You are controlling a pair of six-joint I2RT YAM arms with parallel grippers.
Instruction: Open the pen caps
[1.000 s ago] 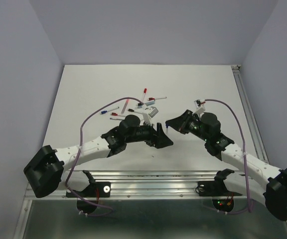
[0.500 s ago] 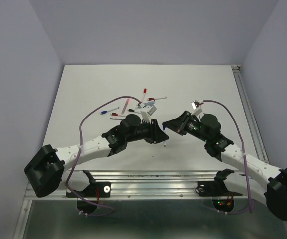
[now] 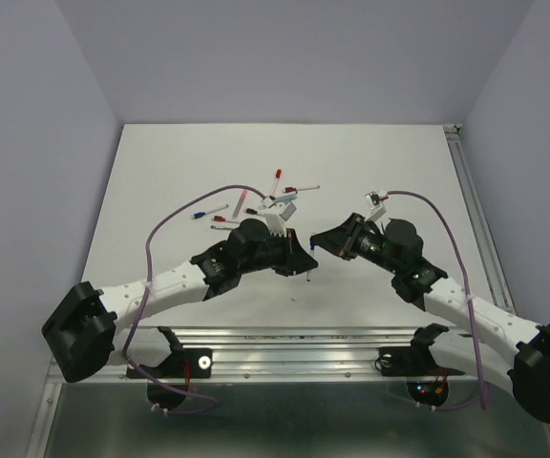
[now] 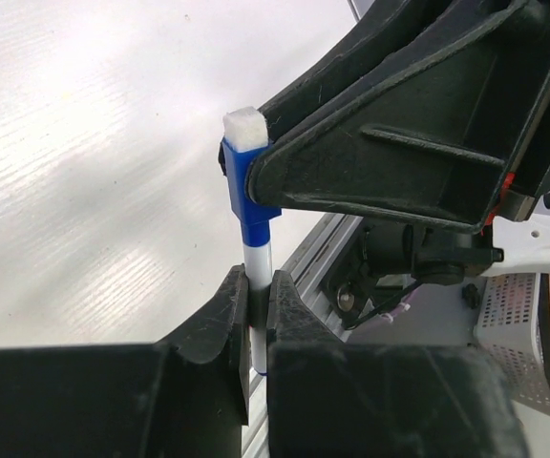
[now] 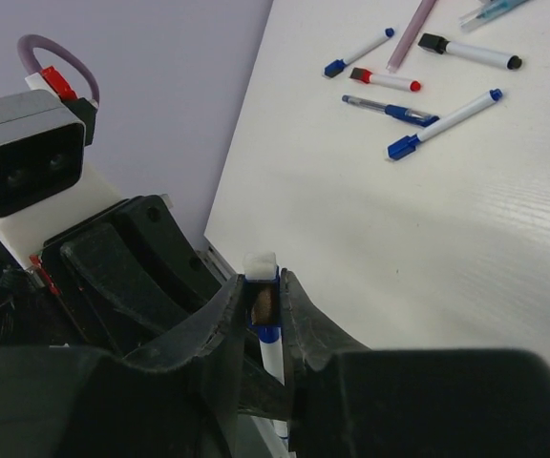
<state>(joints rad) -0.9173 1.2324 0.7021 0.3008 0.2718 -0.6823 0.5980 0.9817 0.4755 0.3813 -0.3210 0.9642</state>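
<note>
Both grippers hold one pen above the table's near middle. In the left wrist view my left gripper (image 4: pixel 259 286) is shut on the white pen barrel (image 4: pixel 257 256). Above it the blue pen cap (image 4: pixel 243 187), with a white end, sits between the right gripper's black fingers (image 4: pixel 390 143). In the right wrist view my right gripper (image 5: pixel 261 286) is shut on that blue cap (image 5: pixel 266 334), and the barrel (image 5: pixel 273 363) runs down from it. From above, the left gripper (image 3: pixel 304 260) and right gripper (image 3: pixel 321 240) meet tip to tip.
Several loose capped pens lie at the back of the table (image 3: pixel 160 172): blue-capped ones (image 5: pixel 442 122) (image 5: pixel 359 52), a black-capped marker (image 5: pixel 466 50), a red-capped one (image 5: pixel 385 81), a pink barrel (image 5: pixel 418 19). They lie scattered behind the left arm. A metal rail (image 3: pixel 304 336) runs along the near edge.
My left gripper was open beside the pen and has shut on its barrel. The right gripper has kept its hold on the cap and moved slightly left.
</note>
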